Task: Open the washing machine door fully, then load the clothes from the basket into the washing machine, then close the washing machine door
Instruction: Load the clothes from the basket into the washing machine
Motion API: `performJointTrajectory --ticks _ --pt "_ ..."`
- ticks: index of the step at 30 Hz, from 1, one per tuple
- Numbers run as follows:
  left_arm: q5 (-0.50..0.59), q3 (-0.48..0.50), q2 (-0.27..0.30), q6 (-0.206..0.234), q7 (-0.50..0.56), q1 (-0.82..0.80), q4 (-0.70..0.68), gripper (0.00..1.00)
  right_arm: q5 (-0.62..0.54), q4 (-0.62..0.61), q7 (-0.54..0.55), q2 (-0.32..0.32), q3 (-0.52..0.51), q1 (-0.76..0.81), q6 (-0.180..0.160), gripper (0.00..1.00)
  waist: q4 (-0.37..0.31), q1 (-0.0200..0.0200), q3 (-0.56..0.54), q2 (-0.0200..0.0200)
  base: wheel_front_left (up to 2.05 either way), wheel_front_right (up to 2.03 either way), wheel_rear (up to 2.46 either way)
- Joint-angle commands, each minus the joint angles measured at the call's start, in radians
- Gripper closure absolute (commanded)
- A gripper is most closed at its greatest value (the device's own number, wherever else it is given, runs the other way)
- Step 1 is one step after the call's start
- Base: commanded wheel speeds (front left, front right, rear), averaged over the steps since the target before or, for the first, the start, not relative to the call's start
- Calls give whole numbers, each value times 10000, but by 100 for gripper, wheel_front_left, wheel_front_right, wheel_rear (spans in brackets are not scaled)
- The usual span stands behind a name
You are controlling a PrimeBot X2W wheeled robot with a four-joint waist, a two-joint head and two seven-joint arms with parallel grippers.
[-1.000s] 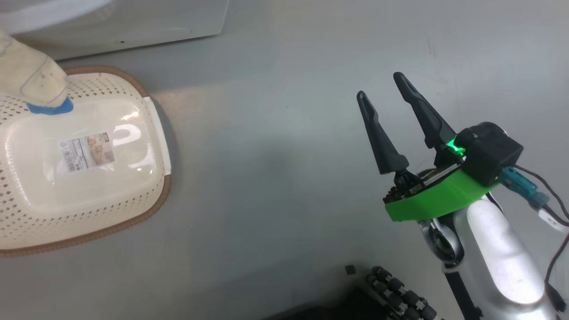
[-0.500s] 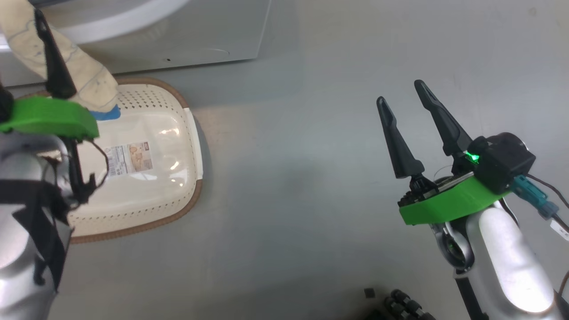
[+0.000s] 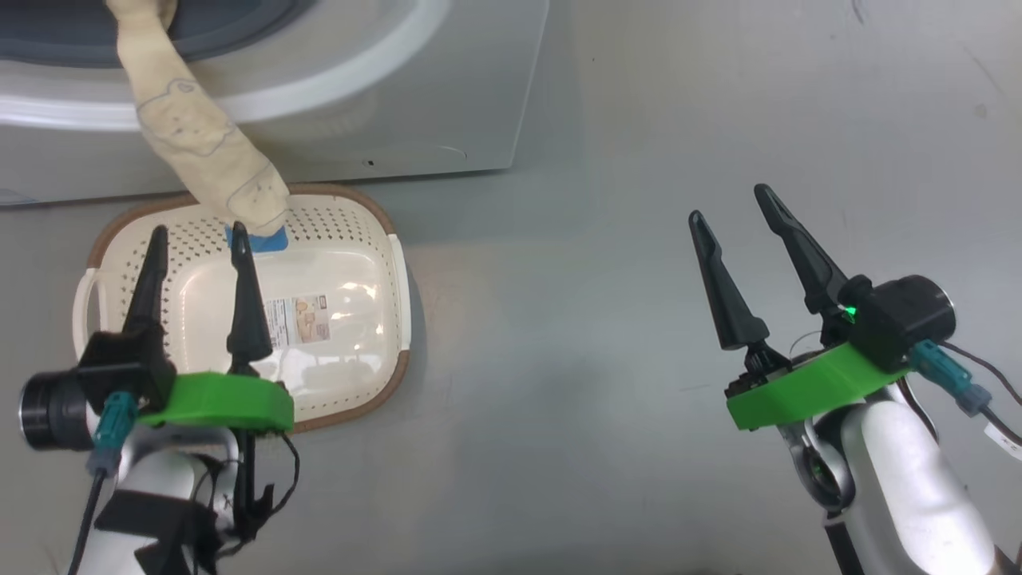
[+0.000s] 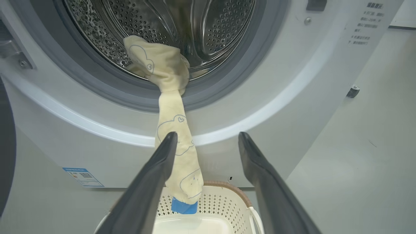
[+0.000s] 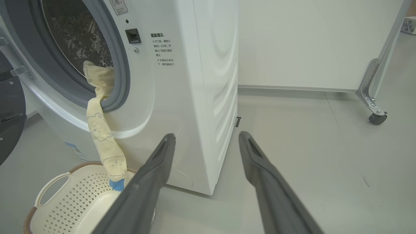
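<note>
One of the clothes, pale yellow with bear outlines and a blue patch, hangs from the washing machine opening over the grey gasket. Its lower end reaches into the cream basket on the floor in front. In the left wrist view the garment trails out of the steel drum. My left gripper hovers open above the basket, empty, just short of the garment's blue end. My right gripper is open and empty over bare floor to the right. The washing machine door stands swung open at the left.
A blue label sits low on the machine's front. A metal frame leg with a caster stands by the white wall to the right of the machine. Grey floor stretches between the basket and my right arm.
The head view has shifted and shows more of the machine. My left gripper has moved in from the left to above the basket, empty. The right arm has risen a little.
</note>
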Motion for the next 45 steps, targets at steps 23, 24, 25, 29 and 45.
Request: performJointTrajectory --ticks 23,24,25,29,45 --pt "-237 -41 -97 1015 -457 1009 17 0 -209 -163 -66 -24 35 967 75 0 458 1 -1276 -1 0 0 0" --pt "-240 -63 -109 997 -460 977 64 0 -207 -169 -62 -24 40 988 75 0 467 1 -1296 -1 0 0 0" --pt "-247 -85 -124 978 -464 945 116 0 -202 -174 -56 -24 46 1011 75 0 475 1 -1318 -1 0 0 0" --pt "-285 -145 -167 922 -467 841 321 0 -182 -182 -24 -24 93 1080 75 0 477 1 -1400 -1 0 0 0" --pt "-851 -373 -388 232 278 -416 1589 0 -98 -468 -6 -24 246 806 75 0 333 1 -533 -1 0 0 0"
